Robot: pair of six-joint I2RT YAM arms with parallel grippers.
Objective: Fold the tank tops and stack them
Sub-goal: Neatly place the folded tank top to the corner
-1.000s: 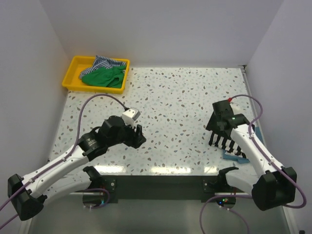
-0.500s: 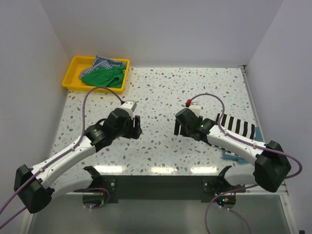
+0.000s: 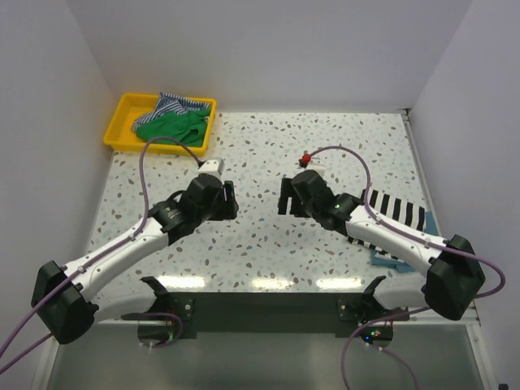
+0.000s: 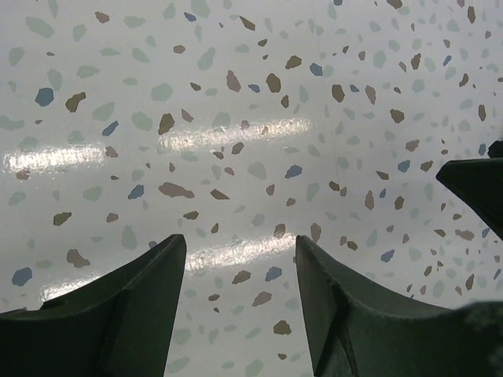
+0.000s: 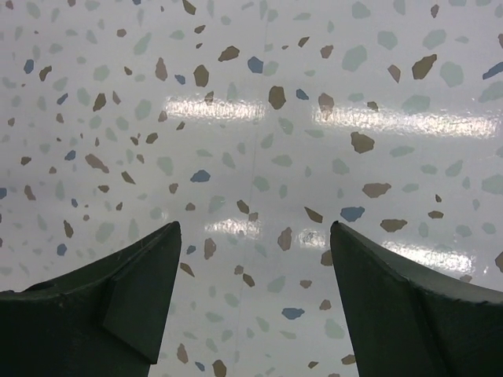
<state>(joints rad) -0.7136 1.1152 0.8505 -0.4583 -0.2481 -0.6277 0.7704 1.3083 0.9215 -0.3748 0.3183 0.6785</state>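
A green tank top and a finely blue-striped tank top lie crumpled in the yellow tray at the far left. By the right edge, a folded black-and-white striped tank top rests on a teal-blue one, partly hidden by my right arm. My left gripper and right gripper face each other over the bare middle of the table. Both are open, with only speckled tabletop between their fingers.
The speckled table is boxed in by white walls at the back and on both sides. A dark part of the right gripper pokes in at the right edge of the left wrist view.
My right gripper has swung left from the stack at the right edge to the table's middle, leaving the striped top uncovered there. My left gripper has edged toward the back wall.
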